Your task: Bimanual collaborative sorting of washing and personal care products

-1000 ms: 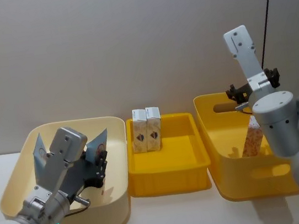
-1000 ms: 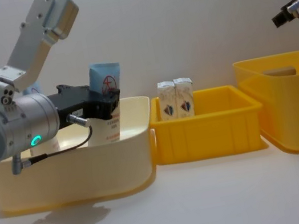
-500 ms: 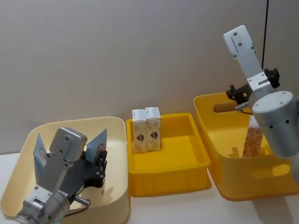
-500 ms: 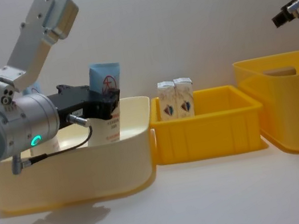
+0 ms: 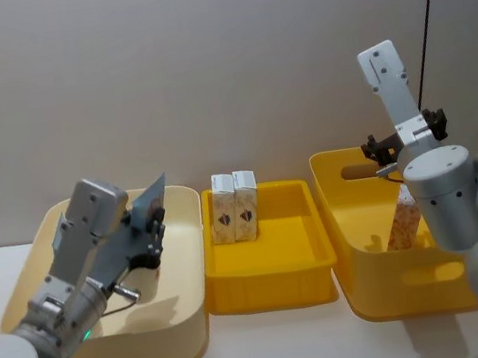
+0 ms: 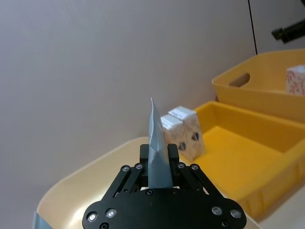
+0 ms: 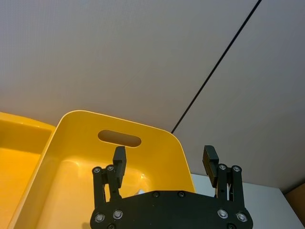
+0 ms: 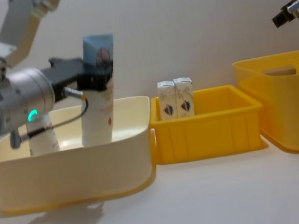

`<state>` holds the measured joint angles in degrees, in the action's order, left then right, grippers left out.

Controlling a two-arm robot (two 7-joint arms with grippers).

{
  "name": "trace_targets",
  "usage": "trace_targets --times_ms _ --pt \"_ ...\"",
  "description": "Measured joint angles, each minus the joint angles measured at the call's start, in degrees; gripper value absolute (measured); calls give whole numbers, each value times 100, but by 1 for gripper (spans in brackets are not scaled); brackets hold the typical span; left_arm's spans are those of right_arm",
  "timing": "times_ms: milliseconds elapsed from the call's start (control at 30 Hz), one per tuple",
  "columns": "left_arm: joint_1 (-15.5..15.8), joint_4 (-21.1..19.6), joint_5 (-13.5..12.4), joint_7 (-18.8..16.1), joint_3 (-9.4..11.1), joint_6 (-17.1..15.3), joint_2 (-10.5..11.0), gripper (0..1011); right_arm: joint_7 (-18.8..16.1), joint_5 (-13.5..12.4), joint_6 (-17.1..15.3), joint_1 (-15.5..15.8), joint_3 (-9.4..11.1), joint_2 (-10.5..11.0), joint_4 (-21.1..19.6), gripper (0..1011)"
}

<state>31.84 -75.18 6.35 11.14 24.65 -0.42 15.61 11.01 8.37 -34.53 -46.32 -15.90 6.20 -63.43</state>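
The cream bin (image 8: pixel 73 172) is sitting under my left hand (image 8: pixel 96 75). Its right wall is standing between that hand and the low yellow bin (image 8: pixel 205 134) just beyond. The deep yellow bin (image 8: pixel 295 115) is lying further right, beneath my right hand (image 7: pixel 164 158), which is hanging wide open and empty.

My left hand is clamping a tube (image 8: pixel 101 115) high up, just under its blue crimp. The white body is hanging tilted from the fingers, with its foot below the bin's rim. I am judging that the foot needs to come above the rim before any swing to the right. I am also minding my grip, since the soft body could swivel.

Two cartons (image 8: pixel 177 98) are standing at the low bin's back-left corner, so if the tube belongs there I am aiming for the bare floor to their right.
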Motion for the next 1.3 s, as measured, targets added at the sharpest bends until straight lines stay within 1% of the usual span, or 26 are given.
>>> trace_targets --times_ms 367,600,767,933,1033,1133,1167,1200,1300 --pt "266 -191 -67 -39 -126 353 -74 222 0 0 0 0 0 0 0 1001" --pt "559 -229 -81 31 -205 654 -139 222 -109 12 44 -2 -57 24 1 1001" --pt "826 -184 -73 133 -261 907 -207 222 -315 25 140 3 -164 85 -53 1001" --pt "993 -104 -37 201 -308 1093 -281 221 -591 27 252 49 -264 163 -162 1001" --pt "1033 -74 -21 218 -330 1140 -312 222 -736 20 307 76 -310 206 -224 1001" --pt "1059 -44 -5 227 -358 1182 -341 222 -982 -7 398 120 -378 278 -334 1001" --pt "1066 -32 3 233 -373 1199 -356 222 -982 -7 398 120 -378 278 -334 1001" --pt "1066 -32 3 233 -373 1199 -356 222 -1095 -26 442 139 -404 306 -373 1001" --pt "1068 -13 25 241 -408 1228 -383 221 -1295 -61 523 176 -452 365 -463 1001"
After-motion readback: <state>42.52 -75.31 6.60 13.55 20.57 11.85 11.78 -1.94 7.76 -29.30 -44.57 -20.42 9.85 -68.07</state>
